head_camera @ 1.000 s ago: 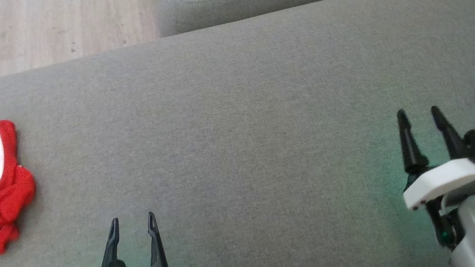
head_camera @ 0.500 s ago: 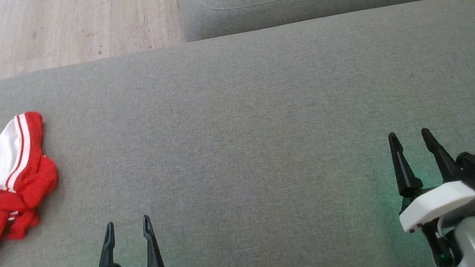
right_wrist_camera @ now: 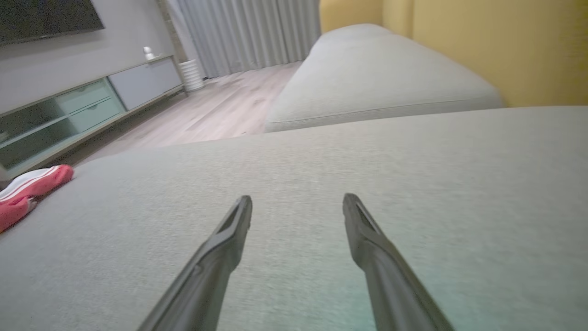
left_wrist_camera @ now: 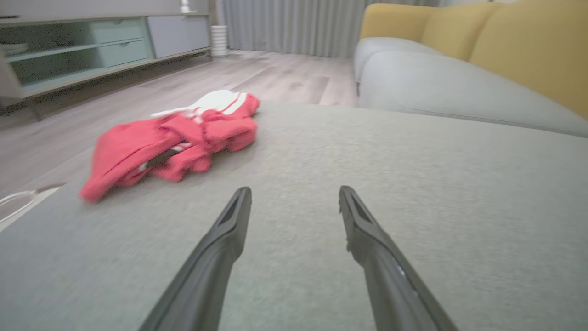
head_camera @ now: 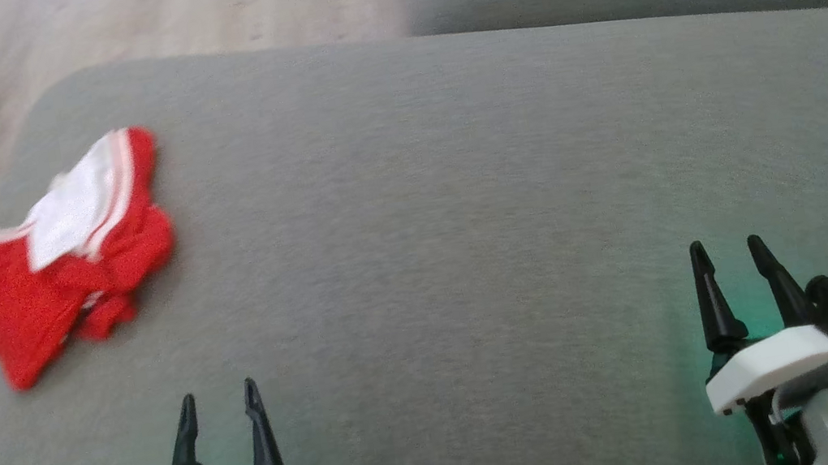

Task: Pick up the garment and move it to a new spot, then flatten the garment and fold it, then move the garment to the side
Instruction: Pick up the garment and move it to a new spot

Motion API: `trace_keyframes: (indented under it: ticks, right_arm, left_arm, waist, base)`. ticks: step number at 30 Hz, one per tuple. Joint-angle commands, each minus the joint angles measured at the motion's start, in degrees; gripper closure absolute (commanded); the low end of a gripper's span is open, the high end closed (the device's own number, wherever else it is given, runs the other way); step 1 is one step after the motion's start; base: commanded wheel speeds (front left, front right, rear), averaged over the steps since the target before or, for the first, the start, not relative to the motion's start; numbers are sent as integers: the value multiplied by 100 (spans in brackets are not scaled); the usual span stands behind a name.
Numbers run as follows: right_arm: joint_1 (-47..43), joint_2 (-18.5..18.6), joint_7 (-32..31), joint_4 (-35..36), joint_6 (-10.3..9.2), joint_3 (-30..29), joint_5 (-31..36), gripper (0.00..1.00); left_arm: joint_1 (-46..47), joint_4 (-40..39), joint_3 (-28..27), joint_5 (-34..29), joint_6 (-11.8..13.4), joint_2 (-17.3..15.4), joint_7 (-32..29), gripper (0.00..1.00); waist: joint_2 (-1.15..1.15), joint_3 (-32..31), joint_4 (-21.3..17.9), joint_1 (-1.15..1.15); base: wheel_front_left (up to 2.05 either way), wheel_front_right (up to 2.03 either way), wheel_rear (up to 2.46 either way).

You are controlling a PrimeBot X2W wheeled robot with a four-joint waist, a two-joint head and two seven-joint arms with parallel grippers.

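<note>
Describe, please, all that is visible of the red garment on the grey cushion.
The garment is a red fabric piece with one white panel edged by thin red-and-white stripes. It lies crumpled in a loose heap, not spread flat, near the left edge of the grey cushion. It rests on the cushion alone; the open left claw is apart from it.

The left hand (left_wrist_camera: 295,192) is held over a grey cushion (left_wrist_camera: 436,184), fingers spread wide, nothing between them. The garment (left_wrist_camera: 183,138) is seen crumpled on the cushion ahead to the left, apart from the hand, near the cushion's edge. A wooden floor (left_wrist_camera: 285,78) is seen beyond.
</note>
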State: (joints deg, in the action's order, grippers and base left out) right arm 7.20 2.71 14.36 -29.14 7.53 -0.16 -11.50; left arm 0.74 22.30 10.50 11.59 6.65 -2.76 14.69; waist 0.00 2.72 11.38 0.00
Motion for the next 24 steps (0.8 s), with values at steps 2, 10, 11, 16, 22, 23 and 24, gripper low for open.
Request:
trace_keyframes:
  ticks: [2, 10, 11, 16, 22, 23, 24]
  right_arm:
    - [139, 17, 63, 150, -4, 184, 25, 0]
    - [240, 17, 63, 65, -4, 495, -3, 0]
    - [253, 17, 63, 54, -4, 516, 3, 0]
    - [346, 17, 63, 42, -4, 538, 78, 0]
    - [510, 17, 63, 138, -4, 535, 303, 0]
    - [562, 17, 63, 158, -4, 521, 375, 0]
    - [617, 17, 63, 174, -4, 491, 442, 0]
  left_arm:
    - [83, -78, -243, 47, 60, -11, 31, 0]
    - [-293, -83, -723, 203, 126, -11, 31, 0]
    - [-318, -87, -789, 236, 127, -11, 31, 0]
    - [-234, -104, -1019, 350, 85, -11, 31, 0]
    - [285, -131, -1300, 320, -224, -11, 31, 0]
    - [454, -107, -1380, 282, -338, -13, 31, 0]
    - [650, -78, -1487, 261, -443, -24, 31, 0]
  waist:
    - [0, 153, 737, 0]
    - [0, 206, 1420, 0]
    - [0, 214, 1452, 0]
    - [0, 312, 1452, 0]
    - [0, 632, 1291, 0]
    - [0, 738, 1247, 0]
    - [0, 833, 1211, 0]
  base:
    - [0, 0, 0]
    - [0, 0, 0]
    - [0, 0, 0]
    - [0, 0, 0]
    - [0, 0, 0]
    - [0, 0, 0]
    - [0, 0, 0]
